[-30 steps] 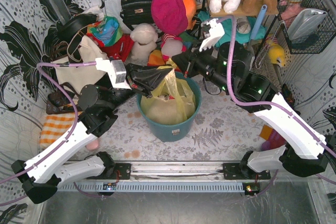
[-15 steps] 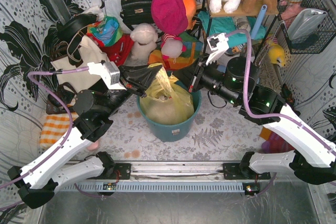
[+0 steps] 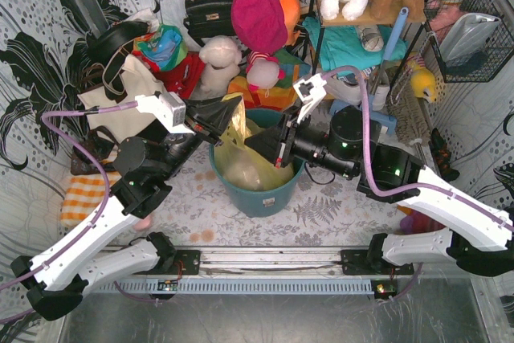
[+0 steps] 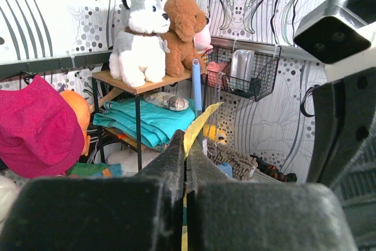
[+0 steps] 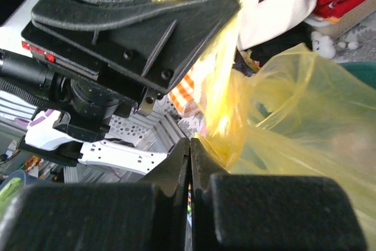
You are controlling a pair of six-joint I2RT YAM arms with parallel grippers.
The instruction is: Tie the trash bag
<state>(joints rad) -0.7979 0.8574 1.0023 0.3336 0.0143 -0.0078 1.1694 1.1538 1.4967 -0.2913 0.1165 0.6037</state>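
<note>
Top view: patterned tabletop [image 3: 337, 198], walled in by bags and plush toys at the far side. Teal bin [image 3: 261, 202] at centre, lined with trash bag [image 3: 245, 168]. Left gripper [image 3: 231, 107] clamped on a bag corner, raised over the bin's far-left rim to draw out one tail. Right gripper [image 3: 252, 144] pinched shut on film, low over the middle of the bin, presumably to form the second tail.

Left wrist view: jaws pressed together, yellow strip protruding past the tips toward shelf [image 4: 135, 83].

Right wrist view: jaws closed on bunched film just beneath the opposite gripper. Tails near enough to cross, knot not yet formed
</note>
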